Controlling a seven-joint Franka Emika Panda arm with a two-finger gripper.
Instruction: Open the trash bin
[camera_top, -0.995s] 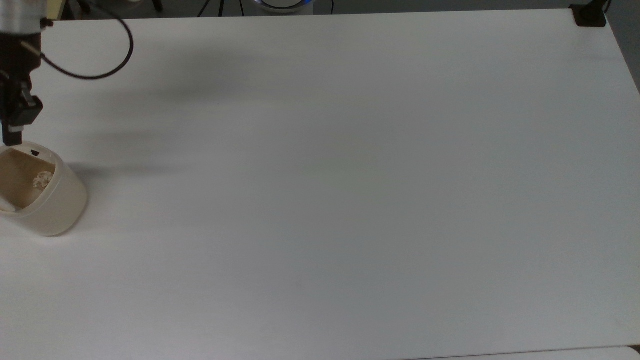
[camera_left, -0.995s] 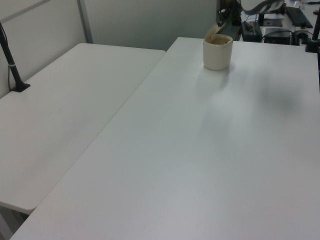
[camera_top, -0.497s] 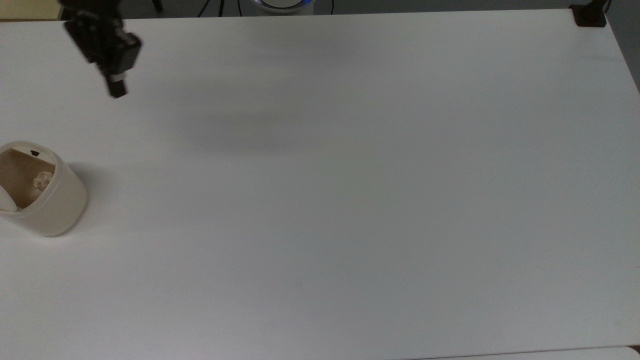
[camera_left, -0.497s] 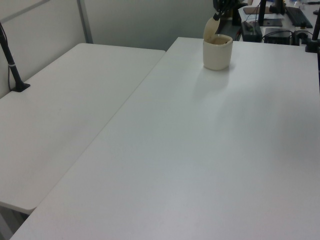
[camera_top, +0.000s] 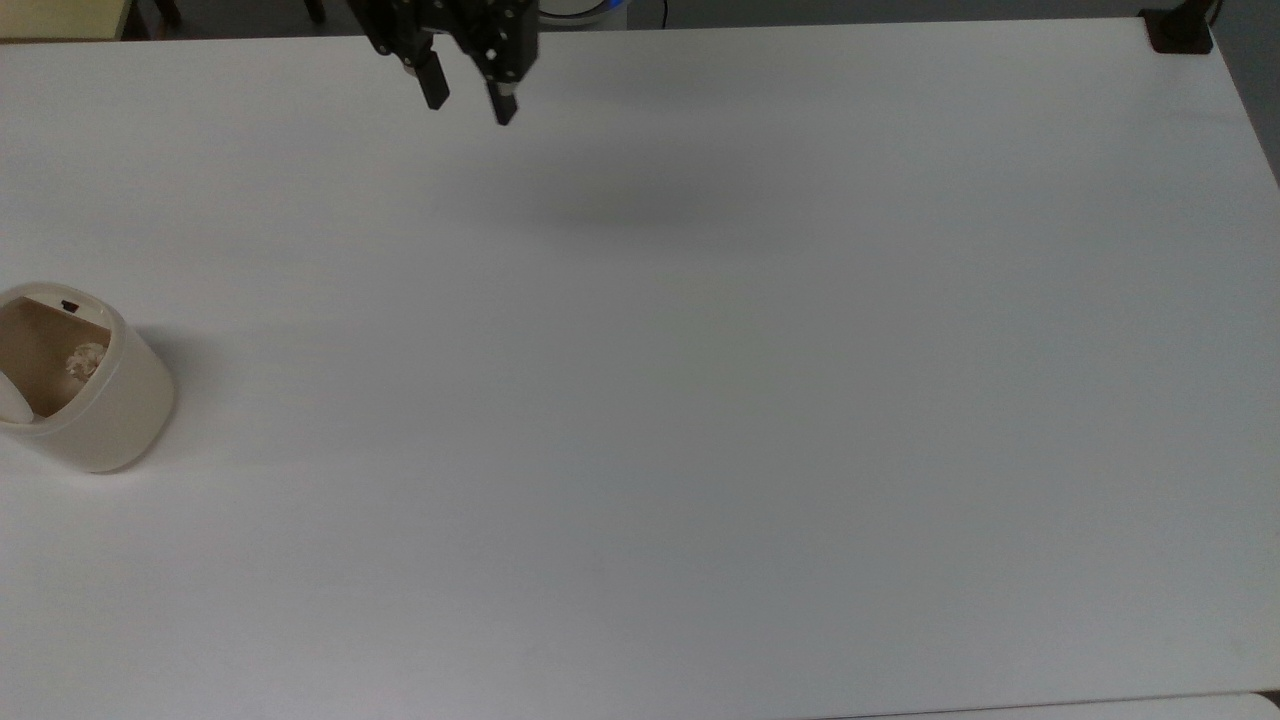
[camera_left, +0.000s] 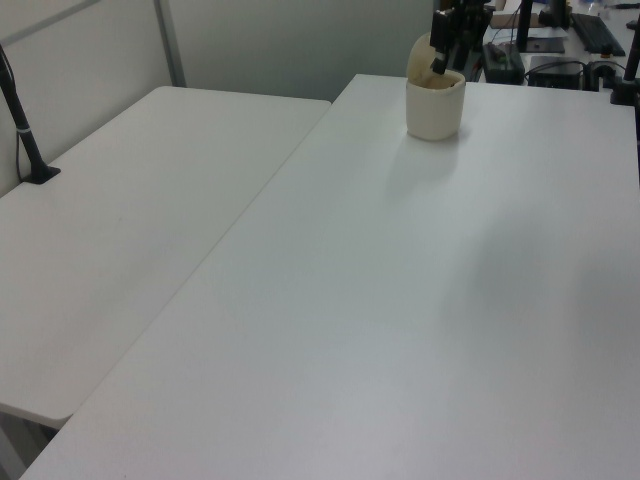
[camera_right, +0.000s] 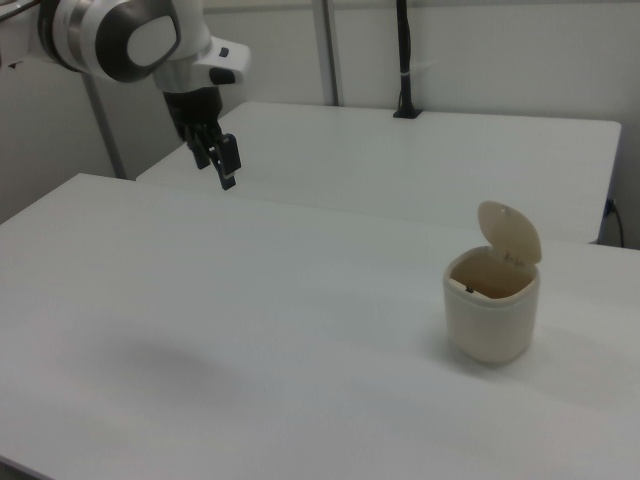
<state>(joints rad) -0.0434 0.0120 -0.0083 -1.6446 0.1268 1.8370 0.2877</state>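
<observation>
The cream-beige trash bin (camera_top: 105, 415) stands at the top view's left edge on the white table (camera_top: 700, 400). Its lid (camera_right: 510, 232) is tipped upright, and the tan inside holds a crumpled scrap (camera_top: 86, 360). A tiny black button (camera_top: 69, 305) sits on the rim. My gripper (camera_top: 468, 98) hangs open and empty above the table's far edge, well to the top view's right of the bin. In the right view the gripper (camera_right: 224, 162) is far to the left of the bin (camera_right: 492, 315). In the left view the gripper (camera_left: 440, 62) overlaps the bin (camera_left: 434, 108).
A black clamp (camera_top: 1180, 35) grips the table's far right corner in the top view. A second white table (camera_left: 120, 220) adjoins, with a black post (camera_left: 25, 130) on it. Desks with equipment (camera_left: 560, 40) stand behind the bin in the left view.
My gripper has left the bin's rim and travelled along the far edge toward the top view's right, its fingers now apart. The bin stays put with its lid raised.
</observation>
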